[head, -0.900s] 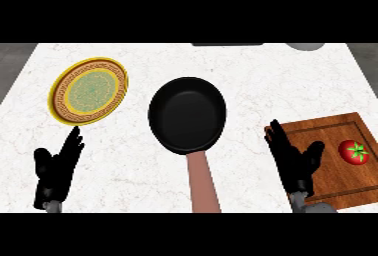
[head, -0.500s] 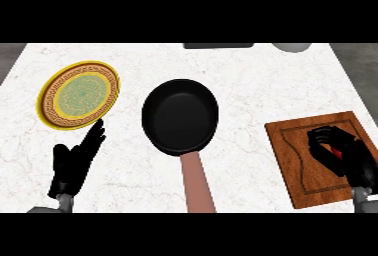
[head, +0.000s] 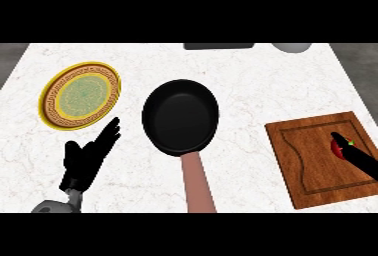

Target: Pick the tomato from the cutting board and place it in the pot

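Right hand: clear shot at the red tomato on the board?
Probably yes. The right hand is already over the wooden cutting board, its black fingers lying across the red tomato. Nothing else sits on the board; whether the fingers have closed is unclear.

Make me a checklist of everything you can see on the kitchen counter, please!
Surface: white marbled counter top.
Job's things: small red tomato on the brown wooden cutting board, partly hidden by the right hand; black round pan with a reddish-brown handle at the middle, nothing in it.
Clutter: round plate with a yellow rim and green patterned centre at the left.
Hands: left hand open, fingers straight, beside the pan; right hand reaches over the tomato, its fingers too hidden to judge.
Cables: nothing seen.
Surroundings: dark flat object and grey rounded object at the far edge, cut off.
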You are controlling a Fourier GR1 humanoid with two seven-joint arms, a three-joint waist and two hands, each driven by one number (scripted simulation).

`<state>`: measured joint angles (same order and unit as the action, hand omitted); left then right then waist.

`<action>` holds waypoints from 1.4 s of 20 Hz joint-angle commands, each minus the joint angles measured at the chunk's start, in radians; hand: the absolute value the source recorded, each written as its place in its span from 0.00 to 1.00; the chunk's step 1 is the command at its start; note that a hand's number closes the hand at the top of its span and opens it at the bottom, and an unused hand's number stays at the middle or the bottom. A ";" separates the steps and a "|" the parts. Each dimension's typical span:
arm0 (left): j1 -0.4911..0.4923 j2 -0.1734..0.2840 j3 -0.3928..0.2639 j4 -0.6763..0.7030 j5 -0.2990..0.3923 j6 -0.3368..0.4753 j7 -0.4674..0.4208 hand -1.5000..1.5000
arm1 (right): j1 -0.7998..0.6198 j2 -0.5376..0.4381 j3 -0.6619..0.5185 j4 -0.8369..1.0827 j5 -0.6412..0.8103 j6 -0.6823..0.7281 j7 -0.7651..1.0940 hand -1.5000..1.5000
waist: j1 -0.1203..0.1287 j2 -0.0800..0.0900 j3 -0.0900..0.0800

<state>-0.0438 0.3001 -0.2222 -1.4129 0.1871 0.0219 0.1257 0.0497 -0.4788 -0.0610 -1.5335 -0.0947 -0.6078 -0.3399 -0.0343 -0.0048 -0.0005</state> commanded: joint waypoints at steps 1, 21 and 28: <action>-0.074 -0.029 0.000 0.029 -0.019 -0.001 0.031 0.50 | 0.145 -0.087 0.011 -0.251 0.047 -0.001 0.196 0.00 | 0.011 0.001 -0.001; -0.022 -0.050 -0.006 0.016 -0.045 -0.054 -0.009 0.50 | 0.002 -0.252 0.078 0.064 -0.108 0.476 0.722 0.00 | 0.047 0.008 0.001; -0.060 -0.057 0.068 0.071 -0.064 -0.088 -0.008 0.50 | 0.023 -0.177 -0.026 0.229 -0.018 0.519 0.515 0.00 | 0.032 0.005 0.001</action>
<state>-0.0833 0.2377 -0.1951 -1.3730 0.1263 -0.0437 0.1286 0.0469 -0.6713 -0.0321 -1.3849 -0.1323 -0.1273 0.2745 0.0025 0.0010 0.0005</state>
